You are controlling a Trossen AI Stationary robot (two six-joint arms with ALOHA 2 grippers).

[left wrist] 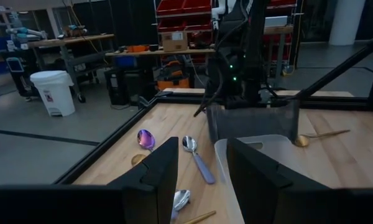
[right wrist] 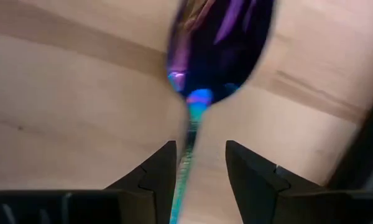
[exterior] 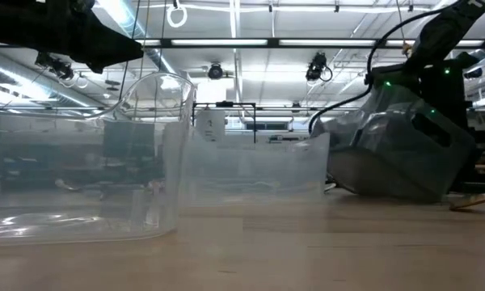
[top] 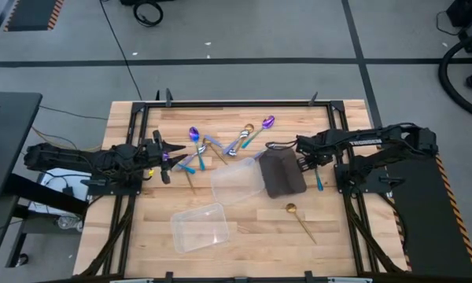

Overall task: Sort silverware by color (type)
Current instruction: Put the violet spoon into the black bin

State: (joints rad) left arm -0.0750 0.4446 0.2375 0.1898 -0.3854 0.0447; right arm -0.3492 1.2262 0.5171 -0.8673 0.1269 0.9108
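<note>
Between right gripper (right wrist: 199, 171) fingers: iridescent spoon (right wrist: 221, 43), handle running along jaw gap, bowl just ahead, beside dark tray (top: 283, 174). You see jaws parted, not clamped. Left gripper (left wrist: 202, 177) open, waiting near pile.

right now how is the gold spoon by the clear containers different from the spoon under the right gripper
The gold spoon is plain gold; the iridescent spoon shimmers purple, blue and teal. The gold spoon lies alone on open wood, no gripper near it; the iridescent spoon's handle runs between the open fingers of the right gripper, beside the dark tray. Both are slim metal spoons lying on the table.
</note>
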